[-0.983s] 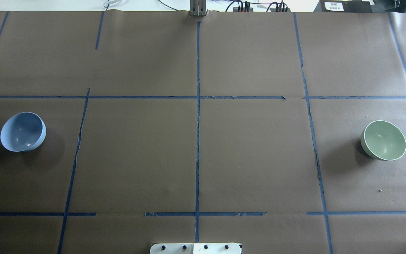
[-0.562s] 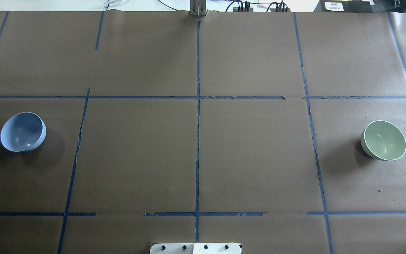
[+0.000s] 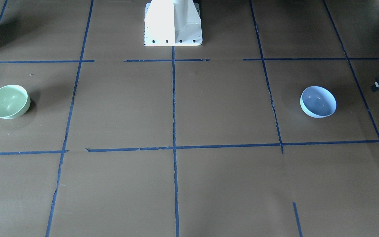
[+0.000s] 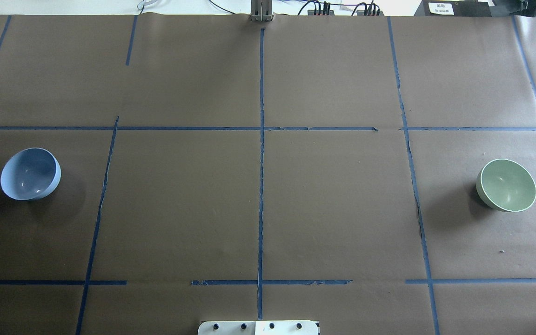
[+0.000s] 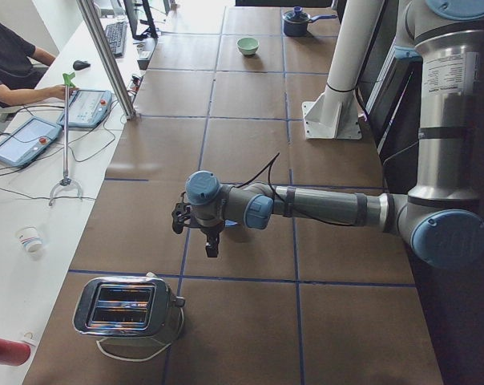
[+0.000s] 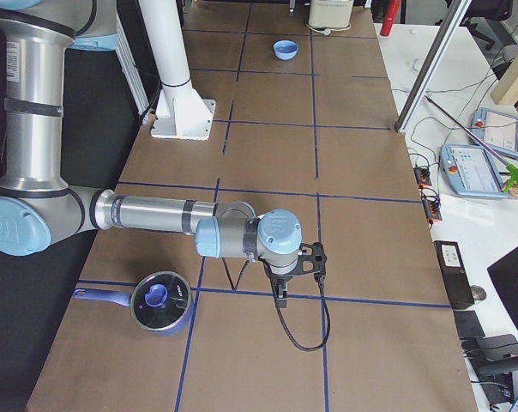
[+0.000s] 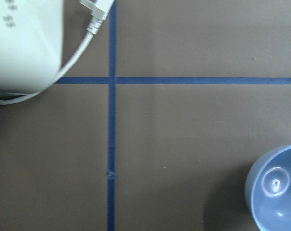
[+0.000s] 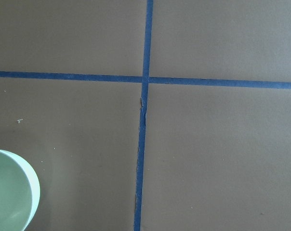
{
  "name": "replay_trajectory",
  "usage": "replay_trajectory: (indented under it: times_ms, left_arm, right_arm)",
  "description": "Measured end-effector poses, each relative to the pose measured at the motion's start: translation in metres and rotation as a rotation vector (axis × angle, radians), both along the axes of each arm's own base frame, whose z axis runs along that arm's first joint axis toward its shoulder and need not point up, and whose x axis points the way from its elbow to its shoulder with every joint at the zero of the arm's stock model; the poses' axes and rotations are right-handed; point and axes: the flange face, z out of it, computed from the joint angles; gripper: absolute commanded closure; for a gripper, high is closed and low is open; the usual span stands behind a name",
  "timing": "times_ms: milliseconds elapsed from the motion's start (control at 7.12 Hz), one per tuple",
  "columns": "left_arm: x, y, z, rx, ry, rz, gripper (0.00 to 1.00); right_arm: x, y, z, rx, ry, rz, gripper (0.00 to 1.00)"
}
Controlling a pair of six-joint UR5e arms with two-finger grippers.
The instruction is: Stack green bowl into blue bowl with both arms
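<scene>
The green bowl (image 4: 506, 185) stands upright at the table's far right; it also shows in the front view (image 3: 8, 101) and at the lower left of the right wrist view (image 8: 8, 190). The blue bowl (image 4: 30, 173) stands upright at the far left, also seen in the front view (image 3: 318, 101) and the left wrist view (image 7: 275, 190). The left gripper (image 5: 202, 233) hovers over the table near the blue bowl. The right gripper (image 6: 280, 294) hovers near the green bowl. Neither holds a bowl. Both are open.
A chrome toaster (image 5: 126, 309) with a white cord stands beyond the blue bowl. A blue pot with a lid (image 6: 160, 302) sits beyond the green bowl. The white pedestal base (image 3: 173, 23) is at the robot's edge. Blue tape lines cross the brown table cover.
</scene>
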Motion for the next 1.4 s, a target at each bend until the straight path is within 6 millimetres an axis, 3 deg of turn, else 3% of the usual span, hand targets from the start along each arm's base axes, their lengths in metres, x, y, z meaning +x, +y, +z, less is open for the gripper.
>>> replay_trajectory:
  times_ms: [421, 562, 843, 983, 1124, 1405]
  left_arm:
    - [0.094, 0.021, 0.008, -0.022, 0.023, -0.062, 0.01]
    - [0.115, 0.025, 0.007, -0.022, 0.015, -0.065, 0.08]
    - [0.134, 0.027, 0.008, -0.023, 0.007, -0.055, 0.65]
    - [0.138, 0.028, 0.009, -0.025, 0.005, -0.050, 0.86]
    - [0.139, 0.029, 0.008, -0.024, 0.007, -0.049, 0.96]
    - [0.137, 0.031, 0.005, -0.032, 0.013, -0.054, 1.00]
  right_arm:
    - [0.000, 0.000, -0.001, 0.001, 0.001, 0.000, 0.00]
    - [0.000, -0.001, -0.001, 0.002, 0.001, 0.000, 0.00]
    - [0.000, -0.002, -0.002, 0.005, 0.002, 0.000, 0.00]
    - [0.000, -0.003, -0.003, 0.007, 0.001, 0.000, 0.00]
    - [0.000, -0.004, -0.004, 0.009, 0.001, 0.000, 0.00]
    - [0.000, -0.005, -0.007, 0.014, 0.001, 0.000, 0.00]
